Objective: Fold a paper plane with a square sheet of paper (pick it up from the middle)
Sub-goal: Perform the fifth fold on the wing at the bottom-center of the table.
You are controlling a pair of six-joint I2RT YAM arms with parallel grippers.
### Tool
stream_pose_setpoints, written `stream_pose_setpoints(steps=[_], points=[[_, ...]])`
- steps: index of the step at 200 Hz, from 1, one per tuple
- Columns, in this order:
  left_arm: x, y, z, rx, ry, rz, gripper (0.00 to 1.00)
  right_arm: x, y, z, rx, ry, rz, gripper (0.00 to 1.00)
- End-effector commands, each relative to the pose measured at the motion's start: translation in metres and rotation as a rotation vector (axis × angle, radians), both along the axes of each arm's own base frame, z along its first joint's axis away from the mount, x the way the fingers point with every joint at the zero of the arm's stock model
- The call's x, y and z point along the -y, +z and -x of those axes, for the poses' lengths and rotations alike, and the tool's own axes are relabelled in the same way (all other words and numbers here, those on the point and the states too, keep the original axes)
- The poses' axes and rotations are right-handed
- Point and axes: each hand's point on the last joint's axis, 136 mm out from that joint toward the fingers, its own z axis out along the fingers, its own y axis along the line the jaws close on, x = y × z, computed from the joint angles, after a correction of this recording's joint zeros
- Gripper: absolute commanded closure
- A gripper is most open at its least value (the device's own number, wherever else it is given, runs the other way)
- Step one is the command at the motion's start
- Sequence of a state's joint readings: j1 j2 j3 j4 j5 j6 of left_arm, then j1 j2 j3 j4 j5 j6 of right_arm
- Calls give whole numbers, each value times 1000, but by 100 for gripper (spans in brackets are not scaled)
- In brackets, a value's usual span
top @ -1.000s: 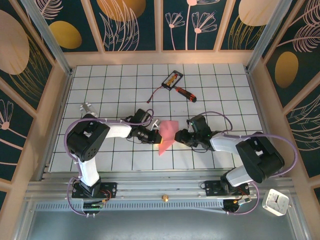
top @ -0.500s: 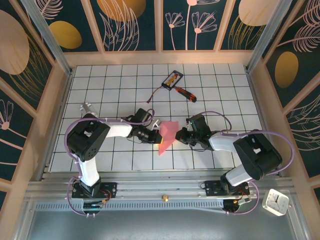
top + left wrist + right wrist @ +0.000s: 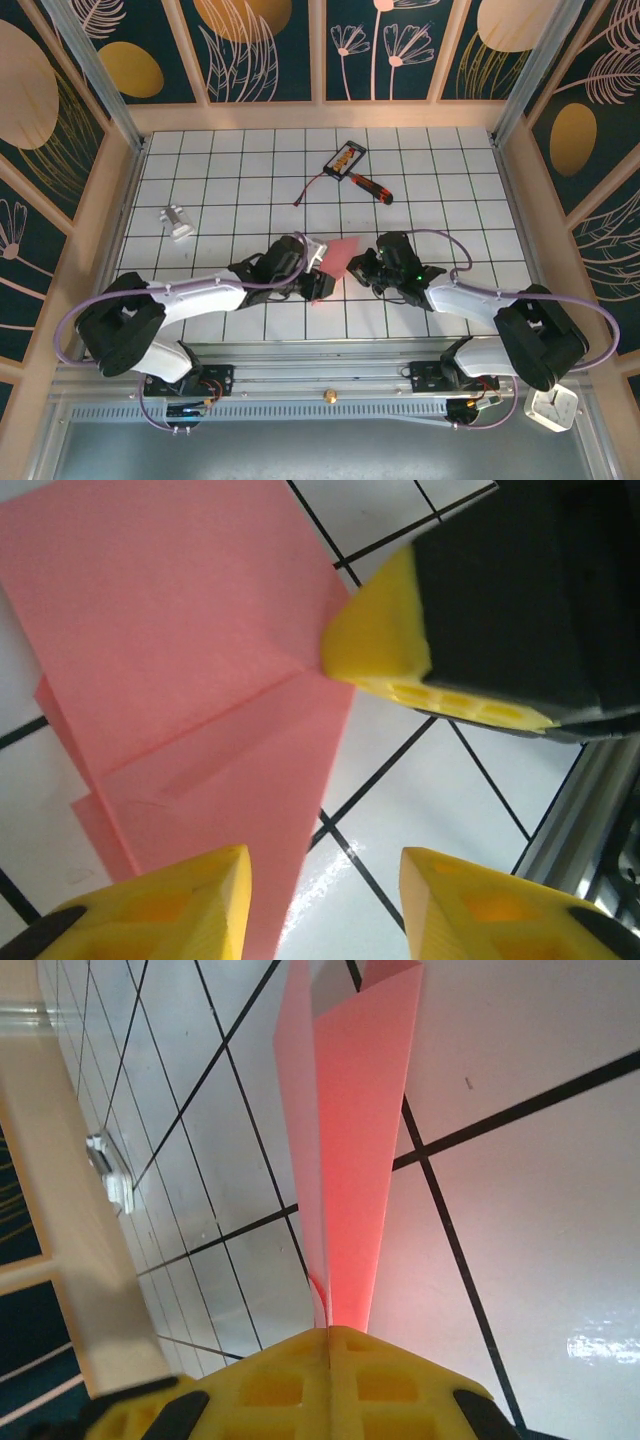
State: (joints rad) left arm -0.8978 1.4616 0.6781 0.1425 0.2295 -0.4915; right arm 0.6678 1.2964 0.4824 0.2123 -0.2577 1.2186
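Showing a centre fold, the pink paper plane (image 3: 343, 252) is held above the tiled table (image 3: 230, 180), on the arm-base side of the screwdriver (image 3: 372, 186). The right gripper (image 3: 330, 1335) is clamped on its end. The left gripper (image 3: 322, 865) stands beside it, jaws parted.

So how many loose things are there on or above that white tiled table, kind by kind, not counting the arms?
Folded pink paper: 1
Red-handled screwdriver: 1
Black-and-orange card: 1
Thin wire: 1
Small silvery object: 1
Total: 5
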Motion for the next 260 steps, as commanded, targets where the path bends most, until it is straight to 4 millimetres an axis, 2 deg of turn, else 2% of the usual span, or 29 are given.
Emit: stream_pose_setpoints(steps=[1, 36, 62, 107, 139, 186, 224, 260], points=[[-6, -6, -9, 133, 46, -60, 53, 4, -2, 2, -67, -88, -38, 100], [-1, -21, -6, 185, 1, -149, 48, 2, -1, 4, -80, -96, -67, 100], [2, -31, -10, 212, -15, -227, 47, 1, -3, 5, -88, -90, -72, 100], [8, -35, -16, 243, -39, -282, 48, 0, -8, 8, -109, -88, -85, 100], [9, -36, -16, 236, -44, -284, 53, -1, -10, 8, -110, -85, -84, 100], [6, -40, -15, 228, -39, -295, 67, -3, -14, 8, -116, -78, -86, 100], [2, -43, -17, 232, -30, -319, 69, -6, -14, 8, -122, -69, -94, 100], [2, -45, -17, 234, -29, -323, 75, -8, -12, 9, -122, -64, -101, 100]])
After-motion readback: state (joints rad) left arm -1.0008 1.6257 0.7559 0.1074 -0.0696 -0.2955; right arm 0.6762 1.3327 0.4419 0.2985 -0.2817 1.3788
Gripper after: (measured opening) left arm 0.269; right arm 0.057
